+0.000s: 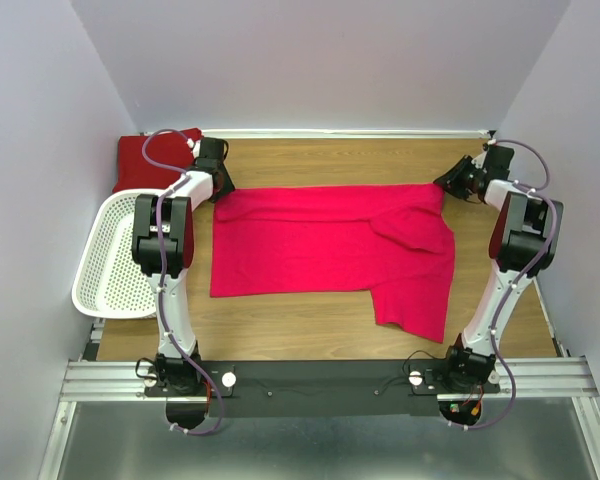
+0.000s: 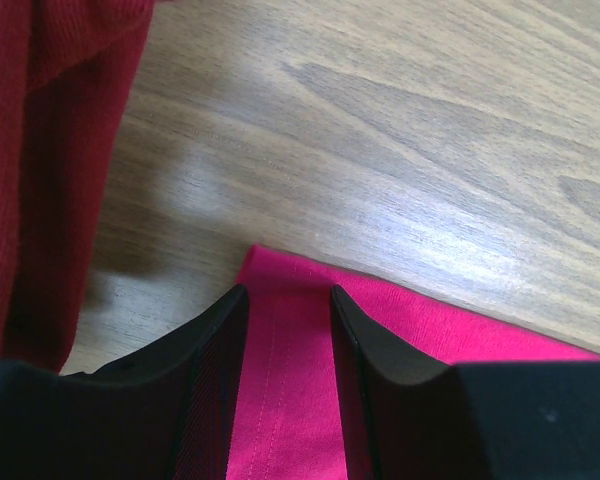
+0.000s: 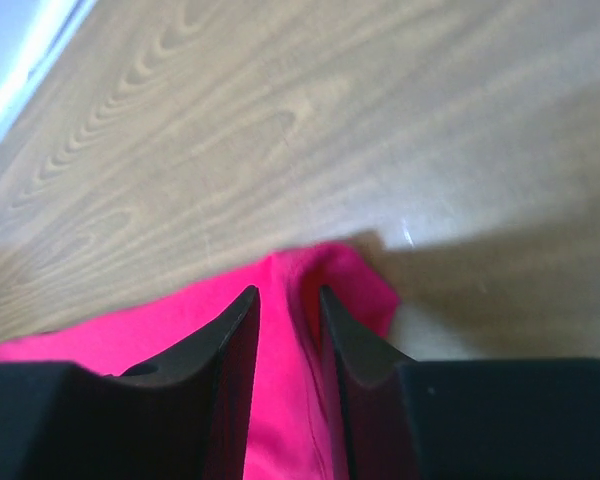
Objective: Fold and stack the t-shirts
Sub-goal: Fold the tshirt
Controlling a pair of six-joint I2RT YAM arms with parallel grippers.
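Perhaps midway: darker red shirt (image 1: 145, 160) sits far left, apparently folded; pink shirt (image 1: 330, 245) half-folded, left fingers (image 2: 215, 380) and right fingers (image 3: 230, 370) part-open astride its far corners, clamping nothing.

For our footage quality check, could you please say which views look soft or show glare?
Top external: sharp and evenly lit, pink t-shirt crisp; left wrist: pale sheen on the table; right wrist: soft throughout, dark shadow at right.

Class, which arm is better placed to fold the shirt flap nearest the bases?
Probably right: the flap is at the right end of the pink t-shirt, beside the right arm; the left tool sits opposite.
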